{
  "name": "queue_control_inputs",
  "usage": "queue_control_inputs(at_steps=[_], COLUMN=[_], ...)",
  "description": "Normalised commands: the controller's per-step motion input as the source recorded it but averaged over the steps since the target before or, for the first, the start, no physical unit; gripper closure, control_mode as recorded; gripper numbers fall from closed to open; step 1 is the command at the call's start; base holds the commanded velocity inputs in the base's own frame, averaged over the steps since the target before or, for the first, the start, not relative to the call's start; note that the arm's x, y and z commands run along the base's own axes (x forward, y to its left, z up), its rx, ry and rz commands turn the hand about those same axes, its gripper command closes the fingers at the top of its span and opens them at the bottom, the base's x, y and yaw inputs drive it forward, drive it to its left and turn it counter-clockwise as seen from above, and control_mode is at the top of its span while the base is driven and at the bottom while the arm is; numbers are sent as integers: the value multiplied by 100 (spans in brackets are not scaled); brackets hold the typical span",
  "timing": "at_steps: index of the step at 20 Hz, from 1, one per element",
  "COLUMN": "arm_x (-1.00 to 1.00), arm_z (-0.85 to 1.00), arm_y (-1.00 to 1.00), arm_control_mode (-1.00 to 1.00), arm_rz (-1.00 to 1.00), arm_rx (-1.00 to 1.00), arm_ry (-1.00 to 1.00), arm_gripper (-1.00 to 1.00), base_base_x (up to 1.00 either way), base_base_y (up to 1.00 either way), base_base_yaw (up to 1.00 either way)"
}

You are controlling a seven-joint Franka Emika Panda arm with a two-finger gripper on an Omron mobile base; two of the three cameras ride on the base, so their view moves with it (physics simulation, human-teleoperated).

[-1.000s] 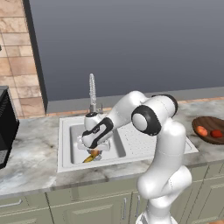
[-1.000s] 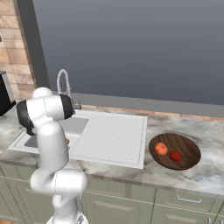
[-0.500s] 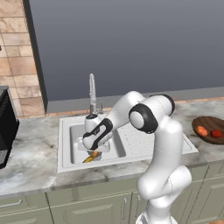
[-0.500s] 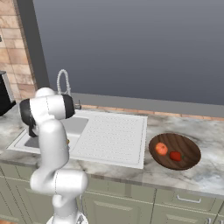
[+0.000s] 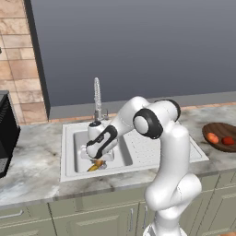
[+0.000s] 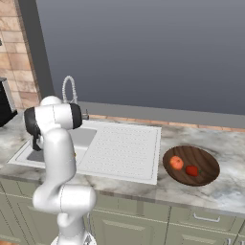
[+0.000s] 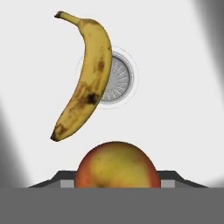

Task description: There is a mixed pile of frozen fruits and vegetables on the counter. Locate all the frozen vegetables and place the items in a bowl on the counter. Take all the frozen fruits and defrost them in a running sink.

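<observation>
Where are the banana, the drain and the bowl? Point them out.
banana (image 7: 85, 78): hand view, middle of its peel.
drain (image 7: 119, 78): hand view, visible grate.
bowl (image 6: 205, 161): right base view, bare inner wall.

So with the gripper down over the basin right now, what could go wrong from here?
The round fruit sits between the finger tips right above the sink floor; released, it may roll onto the drain or bump the banana, which already overlaps the drain. I see no water from the faucet, so defrosting may not start. The arm is folded low; lifting out could clip the faucet.

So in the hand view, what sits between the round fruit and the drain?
Bare white sink floor; the banana lies just aside, its edge overlapping the drain above the round fruit.
</observation>
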Motion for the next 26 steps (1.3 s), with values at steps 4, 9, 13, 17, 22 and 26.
queue_control_inputs(at_steps=[4,9,13,17,22,26], arm_x=[6,4,4,2,3,2], arm_z=[-6,-7,-7,-7,-5,8], arm_y=[9,8,6,4,5,2], arm_control_mode=[-100,-100,-100,-100,-100,-100], arm_rz=[-1,0,0,0,0,-1], arm_rx=[0,0,0,0,0,0], arm_ry=[0,0,0,0,0,0], arm_gripper=[100,-100,-100,-100,-100,-100], base_base_x=[0,0,0,0,0,0], base_base_y=[0,0,0,0,0,0], base_base_yaw=[0,0,0,0,0,0])
